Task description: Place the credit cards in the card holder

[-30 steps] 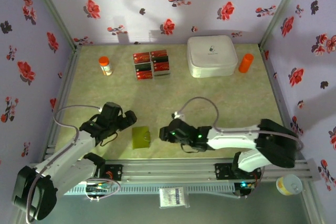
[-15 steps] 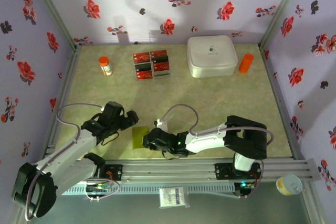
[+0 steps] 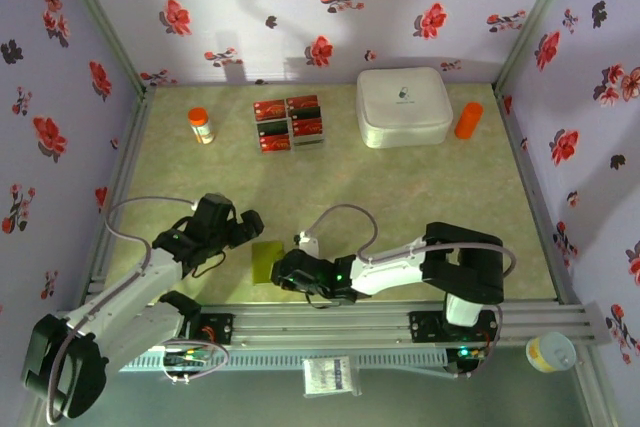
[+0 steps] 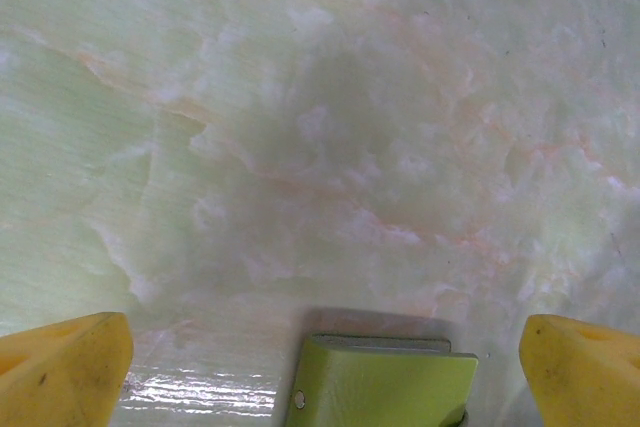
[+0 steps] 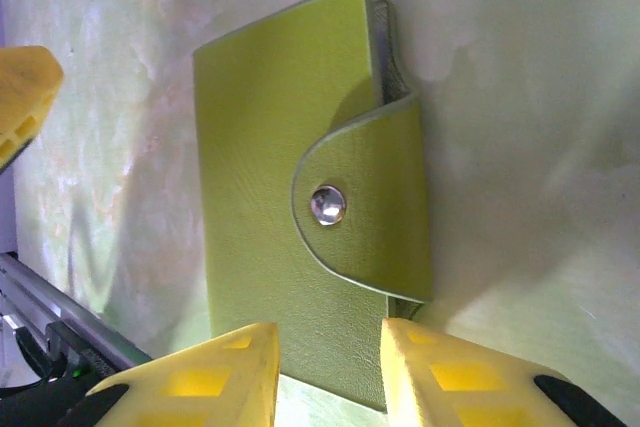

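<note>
The olive-green card holder [image 3: 268,259] lies flat and closed on the table near the front edge, its snap flap [image 5: 345,207] fastened. My right gripper [image 3: 281,272] hovers at its near right edge. In the right wrist view its yellow fingers [image 5: 330,372] stand a little apart over the holder's [image 5: 255,137] lower edge, pinching nothing. My left gripper [image 3: 247,226] sits just left of the holder, wide open [image 4: 322,342], with nothing between its fingers, well above the table. The red credit cards [image 3: 289,122] lie in a block at the back of the table.
A big white rounded box [image 3: 403,105] stands at the back right with an orange bottle [image 3: 468,119] beside it. Another orange-capped bottle [image 3: 201,125] stands at the back left. Flowered walls close in three sides. A left finger [image 5: 20,97] shows in the right wrist view.
My right arm has swung left from the table's middle to the card holder, and its jaws have narrowed. The left arm has hardly moved.
</note>
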Action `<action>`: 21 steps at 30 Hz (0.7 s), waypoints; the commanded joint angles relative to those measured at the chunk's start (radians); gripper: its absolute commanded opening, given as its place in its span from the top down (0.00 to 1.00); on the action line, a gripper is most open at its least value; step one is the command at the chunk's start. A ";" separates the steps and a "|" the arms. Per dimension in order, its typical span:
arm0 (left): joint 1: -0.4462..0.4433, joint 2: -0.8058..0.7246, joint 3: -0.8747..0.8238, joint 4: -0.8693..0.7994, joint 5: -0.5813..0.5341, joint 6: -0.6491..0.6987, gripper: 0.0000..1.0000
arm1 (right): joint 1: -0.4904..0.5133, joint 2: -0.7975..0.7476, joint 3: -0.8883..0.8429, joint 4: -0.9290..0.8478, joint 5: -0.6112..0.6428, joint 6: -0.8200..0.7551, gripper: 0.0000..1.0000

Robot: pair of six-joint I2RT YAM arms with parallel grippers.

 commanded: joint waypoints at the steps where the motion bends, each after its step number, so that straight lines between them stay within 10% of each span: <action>1: -0.006 -0.020 0.025 -0.021 -0.020 0.026 0.00 | 0.013 0.020 -0.013 0.022 0.011 0.047 0.66; 21: -0.006 -0.031 0.015 -0.018 -0.024 0.027 0.00 | 0.048 -0.012 -0.018 -0.020 0.067 0.057 0.60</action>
